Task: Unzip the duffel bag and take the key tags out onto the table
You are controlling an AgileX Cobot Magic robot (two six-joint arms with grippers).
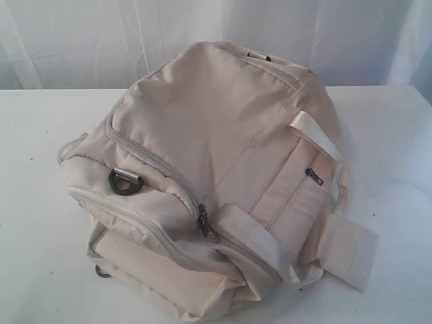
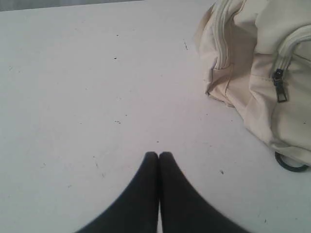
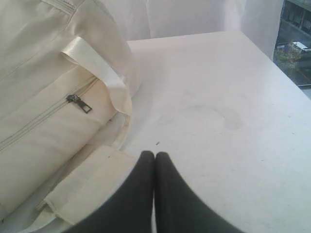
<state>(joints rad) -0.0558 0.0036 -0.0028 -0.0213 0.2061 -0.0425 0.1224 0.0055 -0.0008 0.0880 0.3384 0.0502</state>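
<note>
On the white tabletop the duffel bag sits zipped up, key tags presumably inside since none show, with left hand and right hand flanking it, both pressed together, nothing grabbed yet.

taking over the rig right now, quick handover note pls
Left gripper: shut, empty, over bare table beside the duffel bag.
Right gripper: shut, empty, at the bag's other side.
The bag lies on the table. Its main zip looks closed, with the pull at the lower end in the exterior view. No key tags in view.
Done: nothing. Left: unzip the bag, take the key tags out onto the table.
</note>
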